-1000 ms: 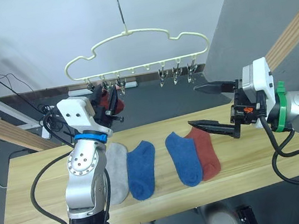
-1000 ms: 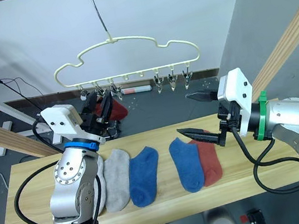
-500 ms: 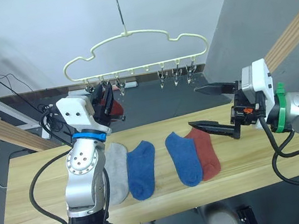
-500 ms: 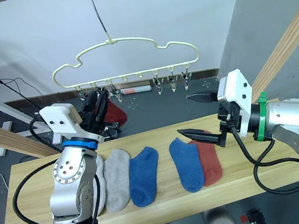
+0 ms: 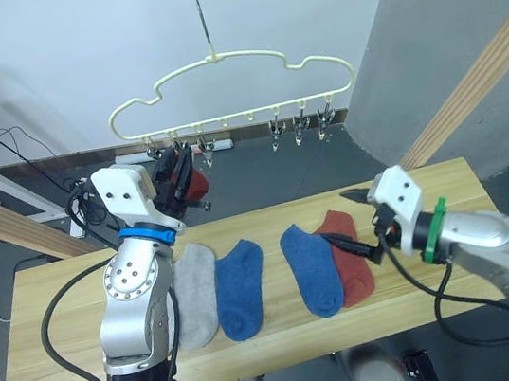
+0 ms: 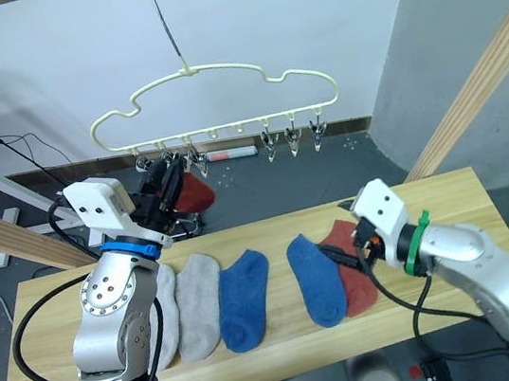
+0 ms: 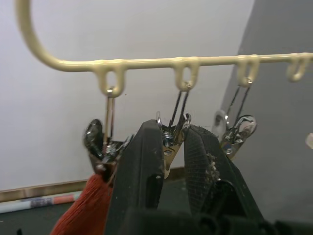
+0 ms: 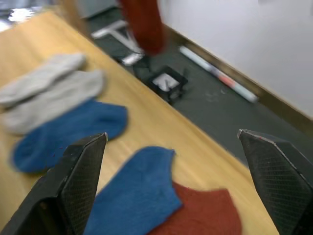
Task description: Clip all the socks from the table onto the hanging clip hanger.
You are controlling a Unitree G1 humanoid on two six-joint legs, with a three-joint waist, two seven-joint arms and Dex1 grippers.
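Observation:
The pale-yellow clip hanger (image 5: 225,58) hangs above the table's (image 5: 69,362) far edge. One rust-red sock (image 5: 195,182) dangles from its leftmost clip. My left gripper (image 5: 176,160) is raised to the clip row and is shut on the second metal clip (image 7: 169,139), right beside that sock (image 7: 83,208). On the table lie two grey socks (image 6: 162,310) (image 6: 197,300), two blue socks (image 5: 240,286) (image 5: 311,268) and a rust-red sock (image 5: 353,268). My right gripper (image 5: 356,225) hovers over the red and blue socks, open wide (image 8: 181,181), holding nothing.
Slanted wooden beams stand at the left (image 5: 1,224) and the right (image 5: 478,80). Three free clips (image 5: 298,126) hang at the hanger's right end. Cables and small items lie on the dark floor behind the table.
My right arm has dropped from chest height down toward the red and blue socks, still open. The left gripper stays at the clips.

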